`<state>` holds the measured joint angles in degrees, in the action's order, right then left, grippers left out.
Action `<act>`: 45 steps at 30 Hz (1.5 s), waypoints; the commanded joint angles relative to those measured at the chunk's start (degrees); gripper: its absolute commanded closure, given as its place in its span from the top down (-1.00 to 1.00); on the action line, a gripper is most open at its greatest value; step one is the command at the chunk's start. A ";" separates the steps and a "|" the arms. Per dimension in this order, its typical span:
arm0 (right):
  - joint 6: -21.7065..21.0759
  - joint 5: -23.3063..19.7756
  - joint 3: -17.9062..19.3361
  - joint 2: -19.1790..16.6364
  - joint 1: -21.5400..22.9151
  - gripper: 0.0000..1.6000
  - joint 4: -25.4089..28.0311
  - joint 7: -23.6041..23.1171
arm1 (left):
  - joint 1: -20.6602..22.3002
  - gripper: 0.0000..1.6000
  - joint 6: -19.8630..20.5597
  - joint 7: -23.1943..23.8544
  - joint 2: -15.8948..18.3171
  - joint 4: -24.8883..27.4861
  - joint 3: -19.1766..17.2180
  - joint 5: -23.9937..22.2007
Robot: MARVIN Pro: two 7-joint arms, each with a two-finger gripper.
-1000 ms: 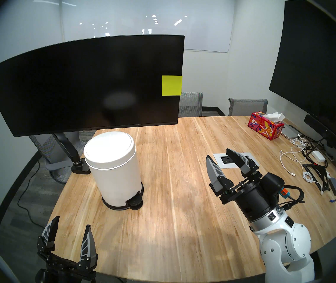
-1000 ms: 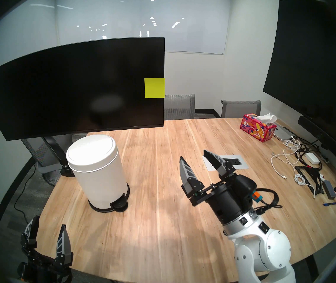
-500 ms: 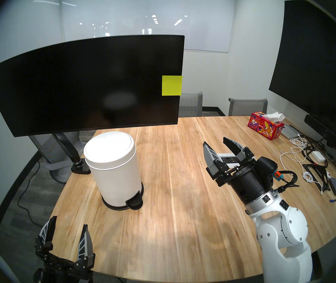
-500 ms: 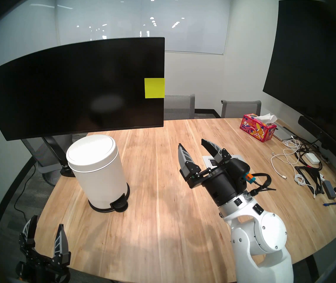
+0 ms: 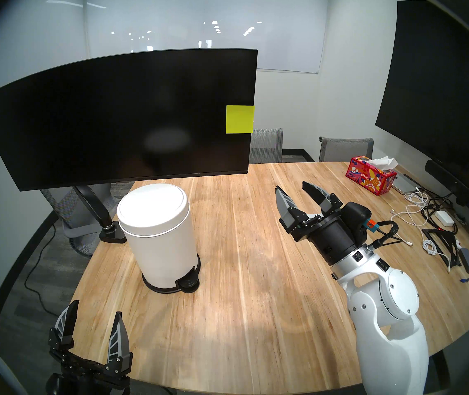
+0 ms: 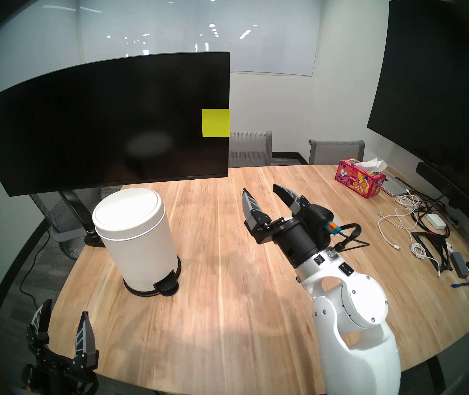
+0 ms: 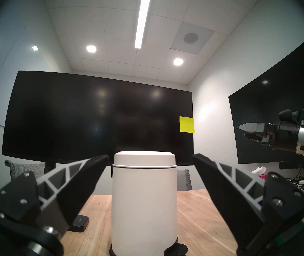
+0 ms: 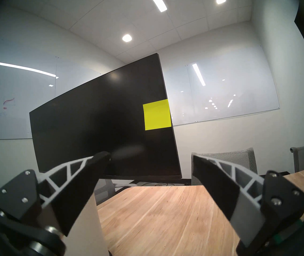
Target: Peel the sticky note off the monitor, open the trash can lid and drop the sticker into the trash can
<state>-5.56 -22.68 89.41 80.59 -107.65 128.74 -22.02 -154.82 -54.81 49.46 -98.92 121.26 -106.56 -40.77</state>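
The yellow-green sticky note [image 5: 240, 119] is stuck at the right edge of the black monitor [image 5: 119, 118], also in the right wrist view [image 8: 156, 117] and the left wrist view [image 7: 186, 124]. The white trash can [image 5: 159, 243] stands on the table below the monitor, its round lid [image 5: 152, 207] closed and its black pedal [image 5: 189, 281] facing me. My right gripper [image 5: 291, 186] is open and empty, in the air right of the can, below and right of the note. My left gripper [image 5: 96, 307] is open and empty at the table's near left edge.
A large black wall display [image 5: 438, 83] with a long bar [image 5: 455, 192] hangs at the right. A red tissue box [image 5: 371, 178], white cables [image 5: 410, 215], an adapter and small items lie at the table's right. Grey chairs [image 5: 344, 149] stand behind the wooden table [image 5: 256, 272].
My right gripper has moved forward and left toward the monitor, staying open. The left gripper has barely moved. Note and can are unchanged.
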 commanded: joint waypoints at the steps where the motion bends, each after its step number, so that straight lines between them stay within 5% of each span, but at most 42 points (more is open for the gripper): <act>1: -0.64 0.46 -0.97 0.57 6.62 1.00 -0.59 0.50 | 0.12 1.00 -0.19 0.18 -0.03 0.96 0.35 -0.36; 26: -3.44 2.31 -4.85 2.11 21.12 1.00 -9.67 -3.55 | 0.87 1.00 -0.19 0.53 0.73 1.57 1.91 -0.54; 39: -3.66 1.44 -3.73 1.20 28.54 1.00 -14.54 -8.13 | -0.58 1.00 -0.19 1.27 1.07 2.57 2.28 -0.94; 45: -2.84 0.34 -1.97 0.22 26.95 1.00 -15.14 -10.32 | -1.12 1.00 -0.19 1.63 1.29 2.69 2.45 -1.12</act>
<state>-9.15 -20.59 85.66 82.01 -82.69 113.37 -30.04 -154.60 -54.81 49.60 -97.75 122.62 -104.38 -41.62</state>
